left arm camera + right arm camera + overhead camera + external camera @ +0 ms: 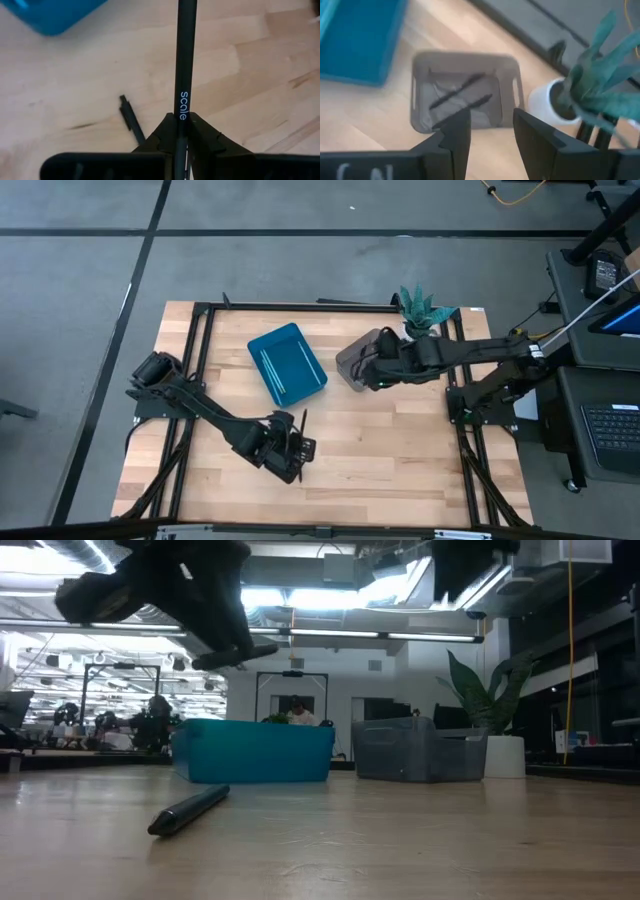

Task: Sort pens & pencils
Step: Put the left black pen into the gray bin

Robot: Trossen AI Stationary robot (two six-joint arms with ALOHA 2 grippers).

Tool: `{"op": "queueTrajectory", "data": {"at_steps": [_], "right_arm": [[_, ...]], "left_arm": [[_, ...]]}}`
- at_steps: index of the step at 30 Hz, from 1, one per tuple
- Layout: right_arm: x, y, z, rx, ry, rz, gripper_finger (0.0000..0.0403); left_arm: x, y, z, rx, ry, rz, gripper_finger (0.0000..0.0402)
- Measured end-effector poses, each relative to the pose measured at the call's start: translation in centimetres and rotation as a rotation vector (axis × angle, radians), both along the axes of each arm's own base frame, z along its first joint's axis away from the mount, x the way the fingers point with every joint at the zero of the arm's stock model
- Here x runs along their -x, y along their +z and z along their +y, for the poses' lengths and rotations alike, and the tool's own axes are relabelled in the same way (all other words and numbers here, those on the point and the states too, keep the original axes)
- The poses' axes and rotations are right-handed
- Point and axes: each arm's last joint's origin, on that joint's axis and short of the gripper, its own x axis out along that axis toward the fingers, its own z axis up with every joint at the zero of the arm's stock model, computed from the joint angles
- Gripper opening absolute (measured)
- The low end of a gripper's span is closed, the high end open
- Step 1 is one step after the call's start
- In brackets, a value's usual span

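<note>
Visibly, 2 black sticks in grey bin; 1 in left tool.

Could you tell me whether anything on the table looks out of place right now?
One black pen lies loose on the bare table, outside both the blue bin and grey bin. Nothing looks spilled or damaged.

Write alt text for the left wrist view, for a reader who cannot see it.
The left gripper is shut on a black pen printed with the word "scale", held above the light wooden table. A second black pen lies on the wood beside it, and a corner of the blue bin shows farther off.
</note>
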Motion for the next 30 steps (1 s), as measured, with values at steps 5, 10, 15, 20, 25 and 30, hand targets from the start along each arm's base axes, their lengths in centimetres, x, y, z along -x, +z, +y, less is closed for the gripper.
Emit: {"op": "queueTrajectory", "data": {"at_steps": [5,10,15,20,25,30], "right_arm": [[-1.1,-3.6,-0.8,-0.092,0.000,-0.005,0.0149],[-3.1,-4.7,-0.4,-0.149,0.118,-0.135,0.0149],[-3.3,-4.8,-1.1,-0.154,0.119,-0.149,0.0149],[-3.4,-4.9,-2.1,-0.176,0.124,-0.137,0.0149],[-4.1,-4.6,-2.3,-0.217,0.251,-0.170,0.0149],[-4.6,-3.7,-2.2,-0.246,0.364,-0.246,0.0149]], "left_arm": [[-0.8,0.7,0.9,-0.034,-0.035,0.006,0.0021],[-2.0,2.4,1.8,-0.077,-0.094,-0.005,0.0021],[-2.7,4.3,2.4,-0.137,-0.138,-0.026,0.0021],[-2.3,5.9,2.8,-0.186,-0.153,-0.034,0.0021],[-1.3,6.7,3.1,-0.246,-0.140,-0.012,0.0021],[-0.2,7.2,3.4,-0.266,-0.120,0.025,0.0021]]}}
